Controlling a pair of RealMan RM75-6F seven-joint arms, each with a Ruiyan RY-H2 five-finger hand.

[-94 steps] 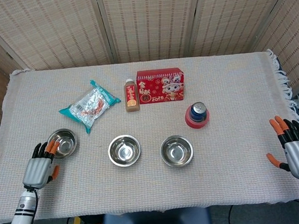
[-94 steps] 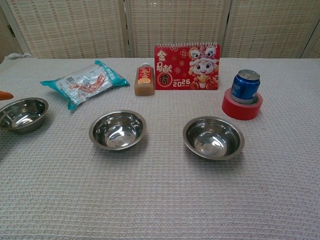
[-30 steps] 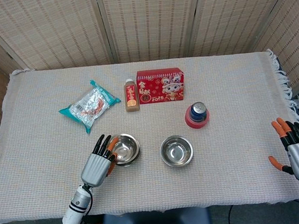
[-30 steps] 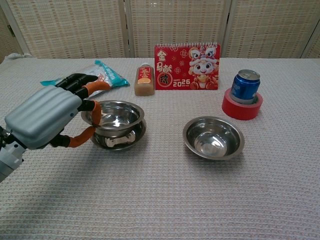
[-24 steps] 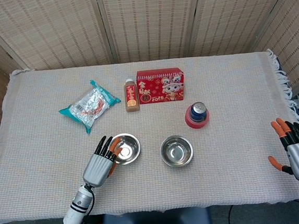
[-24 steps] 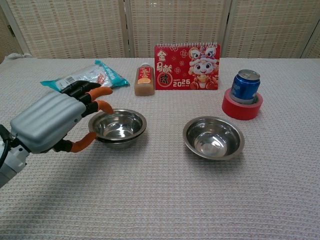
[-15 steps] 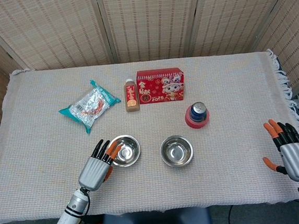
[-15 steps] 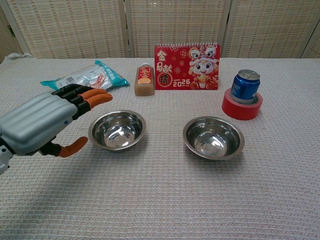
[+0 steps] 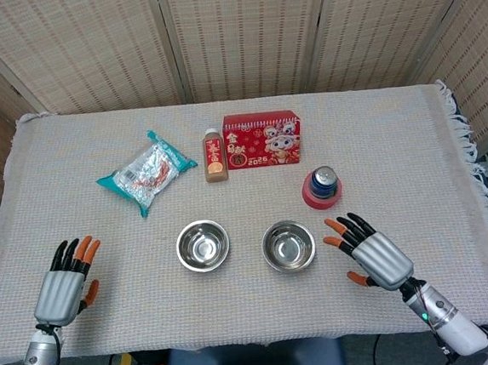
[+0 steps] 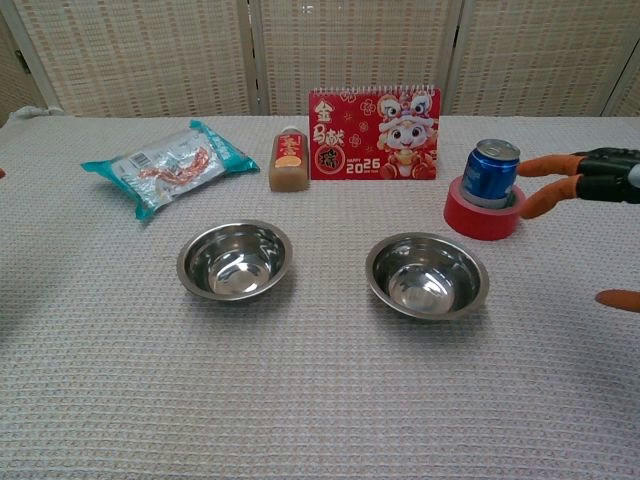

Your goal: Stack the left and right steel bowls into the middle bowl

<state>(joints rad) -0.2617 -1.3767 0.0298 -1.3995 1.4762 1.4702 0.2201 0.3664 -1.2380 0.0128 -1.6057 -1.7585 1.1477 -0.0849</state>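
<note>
The left steel bowl now sits nested in the middle bowl (image 9: pixel 202 245), and the left hand (image 9: pixel 63 286) has pulled back to about 8 o'clock on the table, fingers spread and holding nothing. Meanwhile the right hand (image 9: pixel 371 252), also spread and empty, has come in to 3 o'clock of the right steel bowl (image 9: pixel 288 245), near but not touching, so half the task looks done. The head view shows both hands whole, while the chest view catches only the right hand's orange fingertips (image 10: pixel 545 165) beside the blue can (image 10: pixel 492 172).
</note>
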